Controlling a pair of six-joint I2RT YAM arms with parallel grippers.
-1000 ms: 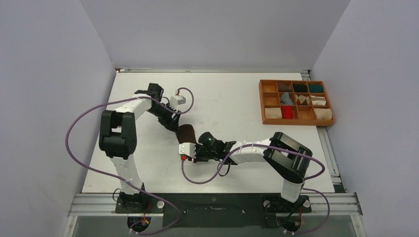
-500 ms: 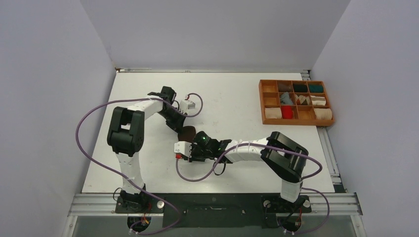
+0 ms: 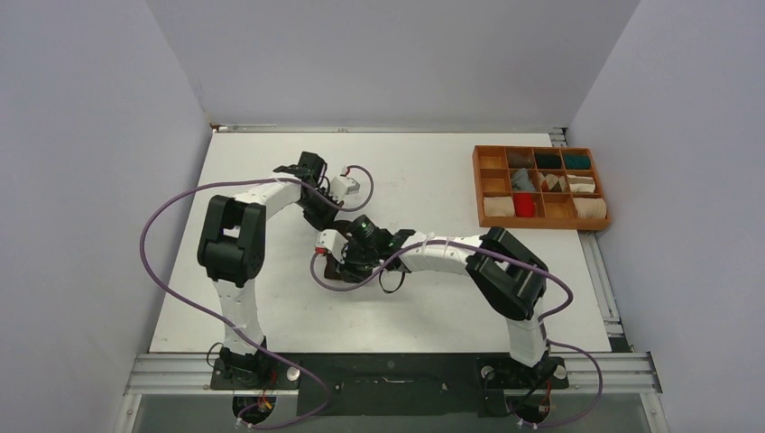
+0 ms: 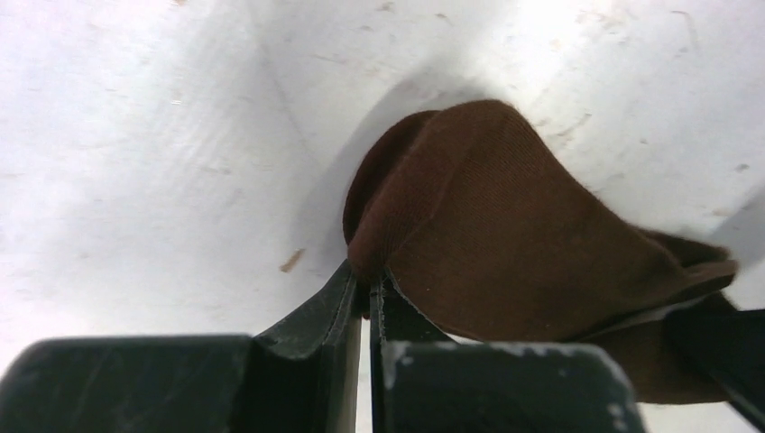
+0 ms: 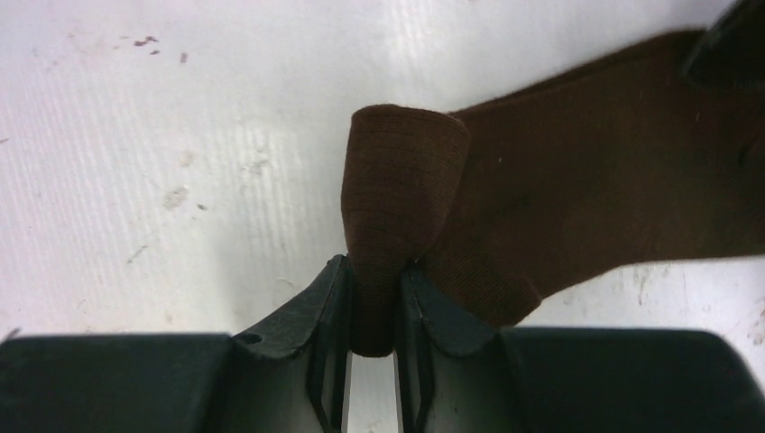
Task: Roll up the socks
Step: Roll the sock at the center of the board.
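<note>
A dark brown sock [image 4: 505,225] lies partly folded on the white table. In the left wrist view my left gripper [image 4: 368,278] is shut on the sock's near edge. My right gripper [image 5: 372,275] is shut on a folded lobe of the same sock [image 5: 577,189], the rest spreading right. From above, both grippers meet mid-table, left gripper [image 3: 323,222] just behind right gripper [image 3: 346,263], and they hide most of the sock. A red sock [image 3: 524,206] and a grey sock [image 3: 521,179] sit in the tray.
A wooden compartment tray [image 3: 541,225] stands at the back right, holding beige, teal and dark bundles too. Purple cables loop from both arms over the table's left and middle. Grey walls enclose the table on three sides.
My left gripper has closed onto the brown sock and shifted right. My right gripper has carried its pinched part of the sock away from the near edge, toward the left gripper.
</note>
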